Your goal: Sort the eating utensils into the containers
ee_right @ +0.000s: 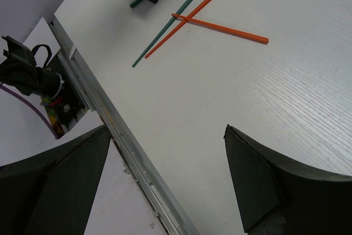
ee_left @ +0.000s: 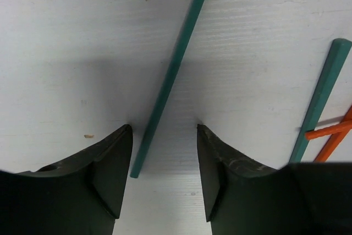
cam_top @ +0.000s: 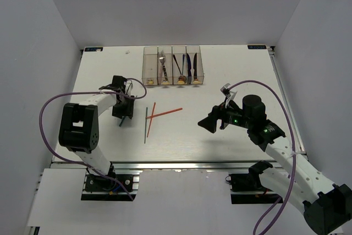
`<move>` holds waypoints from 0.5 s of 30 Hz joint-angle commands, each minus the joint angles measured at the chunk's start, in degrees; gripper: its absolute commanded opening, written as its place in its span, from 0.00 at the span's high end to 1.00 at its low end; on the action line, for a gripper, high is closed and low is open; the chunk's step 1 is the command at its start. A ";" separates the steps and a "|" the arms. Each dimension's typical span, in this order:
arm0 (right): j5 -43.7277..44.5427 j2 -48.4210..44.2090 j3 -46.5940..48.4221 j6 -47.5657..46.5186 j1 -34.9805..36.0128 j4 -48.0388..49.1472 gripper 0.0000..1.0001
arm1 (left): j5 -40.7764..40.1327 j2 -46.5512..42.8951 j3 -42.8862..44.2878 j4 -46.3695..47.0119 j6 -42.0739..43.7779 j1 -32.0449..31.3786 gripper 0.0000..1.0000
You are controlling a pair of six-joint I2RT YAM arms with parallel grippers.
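The four clear containers (cam_top: 150, 70) stand joined in a row at the back of the table; the leftmost looks empty, the others hold a silver fork (cam_top: 163, 65) and dark cutlery (cam_top: 180, 65). Two red chopsticks (cam_top: 165, 114) lie crossed beside a teal chopstick (cam_top: 146, 126) mid-table. My left gripper (cam_top: 123, 118) is open and low over the table, its jaws straddling the near end of a second teal chopstick (ee_left: 170, 75), which lies closer to the left finger (ee_left: 113, 163). My right gripper (cam_top: 208, 124) is open and empty, raised right of the chopsticks.
The other teal chopstick (ee_left: 322, 97) and the red ones (ee_left: 330, 136) lie just right of my left gripper. The table's metal front rail (ee_right: 110, 119) and the left arm's base (ee_right: 27, 75) show in the right wrist view.
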 commanded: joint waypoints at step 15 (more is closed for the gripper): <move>-2.86 -2.53 -0.24 -0.76 0.07 2.66 0.11 | -0.54 4.53 -3.64 -0.24 -5.31 -0.29 1.00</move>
